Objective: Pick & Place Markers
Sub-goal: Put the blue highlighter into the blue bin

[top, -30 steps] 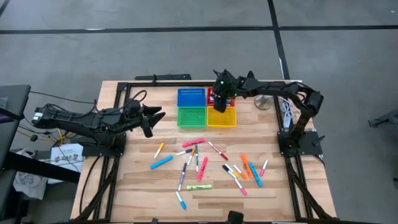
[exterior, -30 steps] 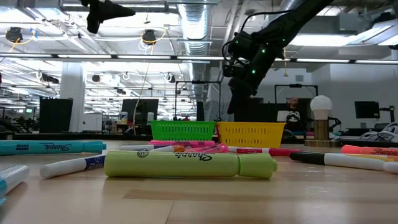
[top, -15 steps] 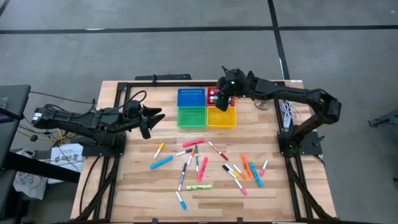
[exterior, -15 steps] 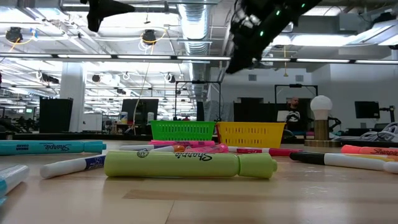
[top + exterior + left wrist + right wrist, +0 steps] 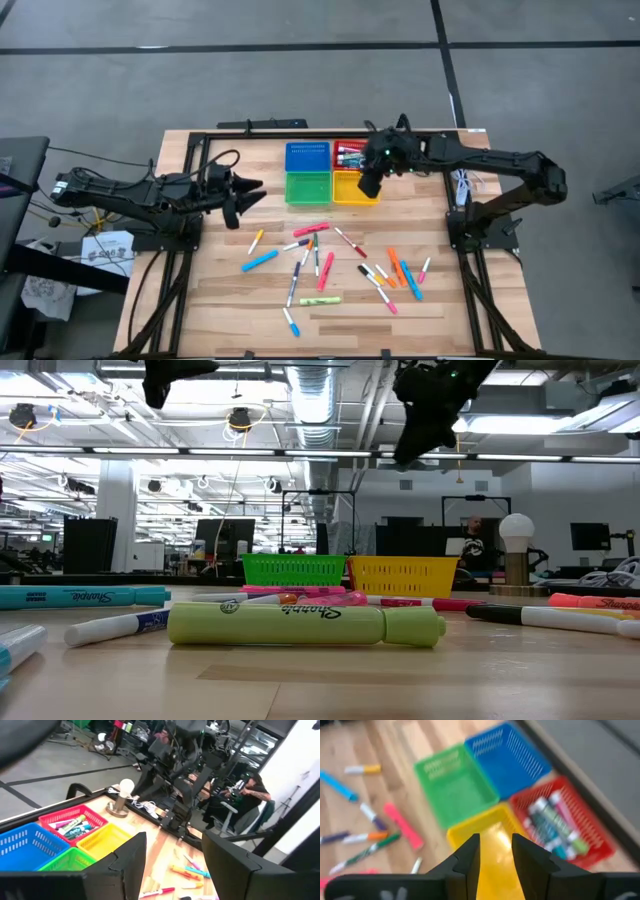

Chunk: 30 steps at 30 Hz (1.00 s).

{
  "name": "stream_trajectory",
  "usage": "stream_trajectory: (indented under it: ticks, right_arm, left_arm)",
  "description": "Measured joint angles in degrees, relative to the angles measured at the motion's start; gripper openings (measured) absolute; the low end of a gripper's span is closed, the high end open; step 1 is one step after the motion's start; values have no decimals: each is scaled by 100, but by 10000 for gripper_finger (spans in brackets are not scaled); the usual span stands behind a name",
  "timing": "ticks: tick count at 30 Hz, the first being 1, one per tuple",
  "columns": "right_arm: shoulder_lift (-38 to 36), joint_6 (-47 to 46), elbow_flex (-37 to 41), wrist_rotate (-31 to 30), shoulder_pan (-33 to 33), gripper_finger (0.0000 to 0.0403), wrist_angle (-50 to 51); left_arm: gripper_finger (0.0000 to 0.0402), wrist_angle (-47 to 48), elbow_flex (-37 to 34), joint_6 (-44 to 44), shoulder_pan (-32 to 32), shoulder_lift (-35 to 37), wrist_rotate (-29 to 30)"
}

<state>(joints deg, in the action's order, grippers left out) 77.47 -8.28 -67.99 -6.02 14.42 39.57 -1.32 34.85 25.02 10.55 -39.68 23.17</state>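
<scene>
**Wooden desk, markers scattered, both pincers in the air**

Wood planks make up the desk (image 5: 220, 290) we work at, with grey floor all around it. We see four trays in a square block at its far middle: blue tray (image 5: 307, 156), red tray (image 5: 349, 153), green tray (image 5: 308, 187) and yellow tray (image 5: 349, 189). Several markers lie in the red tray (image 5: 554, 825). Most markers (image 5: 318, 262) lie loose on the desk nearer its front, well apart from the trays; a yellow-green one (image 5: 305, 625) lies closest to the low camera.

Our right pincer (image 5: 369, 184) hangs above the yellow tray, fingers (image 5: 470, 857) a narrow gap apart and nothing between them. Our left pincer (image 5: 238, 200) waits over the desk's left side, raised, released and grasping nothing.
</scene>
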Motion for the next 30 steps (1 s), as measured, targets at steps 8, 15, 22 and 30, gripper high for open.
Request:
stream_trajectory:
  ticks: [8,15,22,30]
  right_arm:
    - [61,-861,2,-21,-747,92,753]
    - [57,-1286,4,-351,-1226,91,757]
    - [102,-1428,4,-485,-1469,91,700]
    - [276,-1435,4,-483,-1598,91,583]
  left_arm:
    - [191,0,0,-79,0,0,-278]
    - [191,0,0,-78,0,-2,-515]
    - [191,20,0,-77,0,-2,-711]
    - [191,1846,0,393,0,-18,-874]
